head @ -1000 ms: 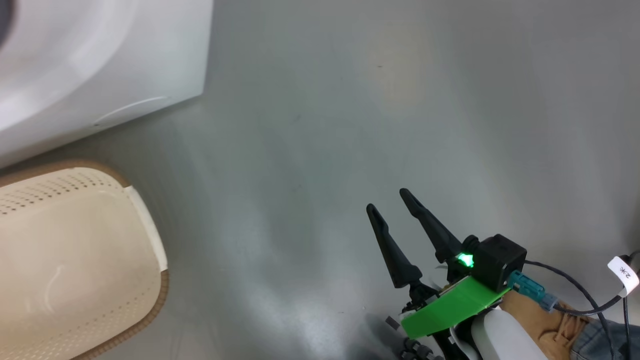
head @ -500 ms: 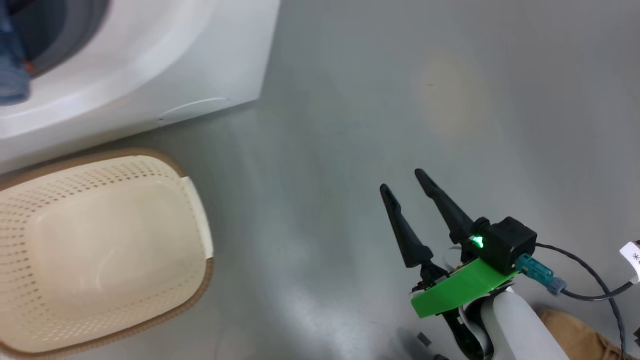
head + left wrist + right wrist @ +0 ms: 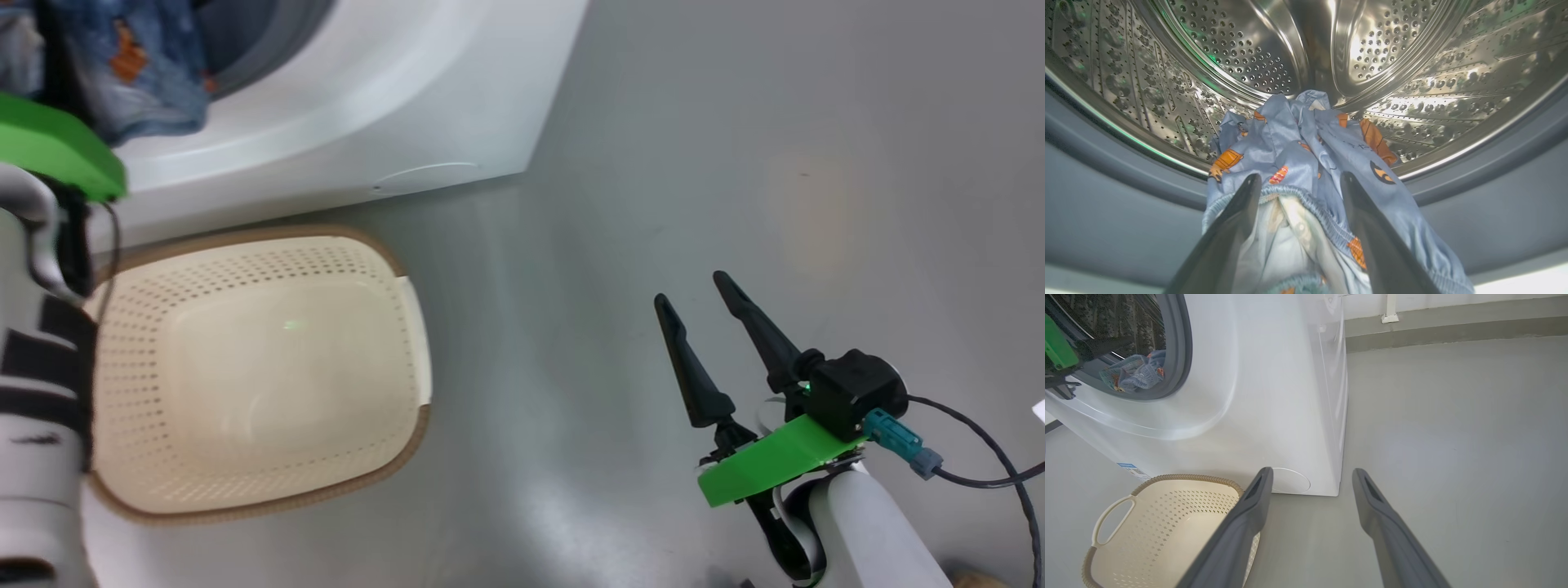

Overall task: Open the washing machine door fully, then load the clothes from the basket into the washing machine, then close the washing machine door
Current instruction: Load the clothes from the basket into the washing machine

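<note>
The washing machine (image 3: 367,106) stands at the upper left of the head view, its mouth uncovered; its door is out of view. The clothes (image 3: 1298,151), light blue with orange figures, lie over the grey gasket (image 3: 1106,179) into the steel drum (image 3: 1274,49). My left gripper (image 3: 1300,175) is open at the mouth, with the cloth lying between its spread fingers. The basket (image 3: 384,327) sits on the floor before the machine with nothing in it. My right gripper (image 3: 690,287) is open and hangs over bare floor right of the basket.
My left forearm (image 3: 41,367) crosses the basket's left side in the head view. The right wrist view has the machine's right side (image 3: 1331,396), grey floor (image 3: 1453,437) beyond it and a wall base (image 3: 1453,318) at the far end. A cable (image 3: 980,474) trails from my right wrist.
The head camera has swung left: machine and basket slid right in the picture, and my left arm and the clothes at the mouth came into view. The right gripper stays open.
</note>
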You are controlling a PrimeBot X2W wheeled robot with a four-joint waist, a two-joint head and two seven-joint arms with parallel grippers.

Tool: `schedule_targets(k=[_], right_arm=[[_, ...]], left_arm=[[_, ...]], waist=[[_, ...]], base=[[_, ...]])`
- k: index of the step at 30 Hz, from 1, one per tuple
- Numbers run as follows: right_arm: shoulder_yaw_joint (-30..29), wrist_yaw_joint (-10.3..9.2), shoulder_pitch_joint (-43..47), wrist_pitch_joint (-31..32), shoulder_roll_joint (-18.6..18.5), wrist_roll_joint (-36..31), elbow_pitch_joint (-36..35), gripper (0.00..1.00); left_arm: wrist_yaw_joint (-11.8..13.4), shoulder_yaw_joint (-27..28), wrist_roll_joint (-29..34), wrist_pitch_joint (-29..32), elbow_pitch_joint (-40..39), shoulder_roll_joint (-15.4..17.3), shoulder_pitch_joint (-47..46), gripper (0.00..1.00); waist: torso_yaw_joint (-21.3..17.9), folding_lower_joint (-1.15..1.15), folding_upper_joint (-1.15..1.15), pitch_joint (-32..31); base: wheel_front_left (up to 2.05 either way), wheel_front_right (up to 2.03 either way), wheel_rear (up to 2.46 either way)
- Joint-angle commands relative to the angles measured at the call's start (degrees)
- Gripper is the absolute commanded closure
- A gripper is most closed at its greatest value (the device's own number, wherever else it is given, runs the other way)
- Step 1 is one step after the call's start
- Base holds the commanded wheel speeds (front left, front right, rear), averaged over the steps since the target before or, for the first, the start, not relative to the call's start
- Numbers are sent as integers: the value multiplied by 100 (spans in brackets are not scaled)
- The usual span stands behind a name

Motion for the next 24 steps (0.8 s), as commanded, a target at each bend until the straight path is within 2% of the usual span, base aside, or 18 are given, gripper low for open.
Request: schedule_targets(k=[1,5,12,24], right_arm=[[59,9,-23,-27,23,-88,-88,0],[-7,9,-55,-27,23,-168,-72,0],[-66,9,-85,-27,23,-228,-38,0],[-135,9,-66,-27,23,-319,2,0]], left_arm=[[-7,71,-85,-30,-294,176,219,0],[-27,146,-226,-33,-860,59,809,0],[-51,233,-406,33,-1955,48,1911,0],[306,320,-635,849,-4569,35,3789,0]], waist=[[273,0,0,-68],[443,0,0,-104],[553,0,0,-134],[677,0,0,-152]], base=[[0,0,0],[0,0,0],[0,0,0],[0,0,0]])
